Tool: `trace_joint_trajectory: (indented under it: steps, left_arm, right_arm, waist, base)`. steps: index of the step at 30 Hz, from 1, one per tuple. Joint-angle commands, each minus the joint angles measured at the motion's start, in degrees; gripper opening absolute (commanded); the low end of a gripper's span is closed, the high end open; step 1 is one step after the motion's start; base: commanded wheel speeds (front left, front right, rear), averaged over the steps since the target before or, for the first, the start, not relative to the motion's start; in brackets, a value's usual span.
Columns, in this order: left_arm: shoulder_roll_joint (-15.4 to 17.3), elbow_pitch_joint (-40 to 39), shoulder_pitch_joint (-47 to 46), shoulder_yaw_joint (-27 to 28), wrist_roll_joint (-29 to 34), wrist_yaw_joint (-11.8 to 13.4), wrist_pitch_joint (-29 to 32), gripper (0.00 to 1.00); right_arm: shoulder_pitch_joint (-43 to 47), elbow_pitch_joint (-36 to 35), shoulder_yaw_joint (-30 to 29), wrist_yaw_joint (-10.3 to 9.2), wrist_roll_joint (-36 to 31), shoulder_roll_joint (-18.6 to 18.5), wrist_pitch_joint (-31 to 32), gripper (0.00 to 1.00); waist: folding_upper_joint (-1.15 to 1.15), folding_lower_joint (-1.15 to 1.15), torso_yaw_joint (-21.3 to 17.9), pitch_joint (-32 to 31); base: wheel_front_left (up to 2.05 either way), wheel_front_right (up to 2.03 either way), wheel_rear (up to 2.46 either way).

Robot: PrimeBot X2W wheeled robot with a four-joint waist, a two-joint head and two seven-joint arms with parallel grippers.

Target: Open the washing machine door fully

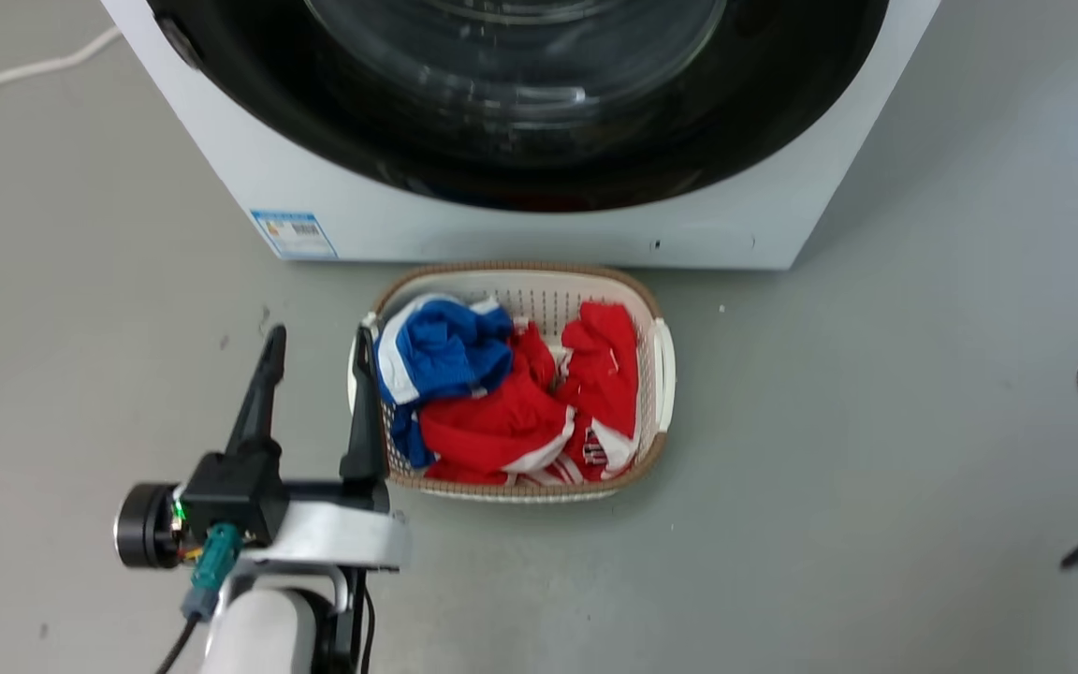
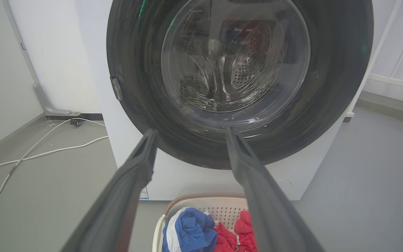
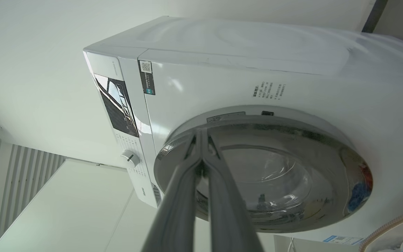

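Note:
The washing machine (image 1: 539, 234) is a white front-loader standing at the far side of the floor. The washing machine door (image 1: 520, 178) is a glossy black disc with a clear glass bowl, and it stands slightly ajar from the front. My left gripper (image 1: 319, 348) hangs open and empty at the lower left, beside the basket. In the left wrist view the left gripper (image 2: 190, 132) points at the door's (image 2: 334, 87) lower rim, still apart from it. My right gripper (image 3: 201, 135) is shut with nothing in it. Its tips lie over the door's (image 3: 275, 175) rim, below the control panel; contact cannot be told.
A white laundry basket (image 1: 662, 365) with red and blue clothes sits on the floor right in front of the machine. A white cable (image 2: 47, 150) trails across the floor on the left. The door has a small latch piece (image 2: 116, 88) on its left rim. Grey floor lies on both sides.

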Motion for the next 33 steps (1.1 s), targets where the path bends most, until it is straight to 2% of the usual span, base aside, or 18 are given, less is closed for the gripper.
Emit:
trace_joint_trajectory:
  steps: [1, 9, 17, 26, 33]
  left_arm:
    - [0.0, -0.4, -1.5, 0.4, 0.5, -0.1, -0.1, 1.0]
    - [0.0, -2.2, -7.6, 1.6, 2.1, -1.0, -0.1, 1.0]
    - [0.0, -3.3, -10.9, 1.4, 2.0, -1.1, -0.1, 1.0]
    - [0.0, -3.8, -13.2, 0.4, 1.0, -0.4, -0.1, 1.0]
    - [0.0, -4.0, -13.6, 0.2, 0.9, 0.0, -0.1, 1.0]
  right_arm:
    - [-2.5, 0.8, -0.1, 0.02, -0.2, -0.8, 0.6, 0.0]
    - [-19.7, 10.1, 1.9, 0.02, -0.8, -6.2, 5.7, 0.0]
    - [-34.6, 17.5, 7.8, 0.02, -5.2, -10.3, 9.6, 0.0]
    - [-46.5, 23.1, 14.7, 0.02, -9.9, -11.6, 14.5, 0.0]
    - [-49.4, 24.2, 18.8, 0.02, -12.3, -11.2, 18.8, 0.0]
  waist:
    - [0.0, -0.01, 0.1, 3.9]
    - [0.0, -0.01, 1.0, 12.2]
    - [0.0, -0.01, 2.4, 18.9]
    - [0.0, -0.01, 3.8, 23.6]
    - [0.0, -0.01, 3.7, 24.6]
  base:
    - [0.0, 0.0, 0.0]
    - [0.0, 0.0, 0.0]
    - [0.0, 0.0, 0.0]
    - [0.0, 0.0, 0.0]
    - [0.0, 0.0, 0.0]
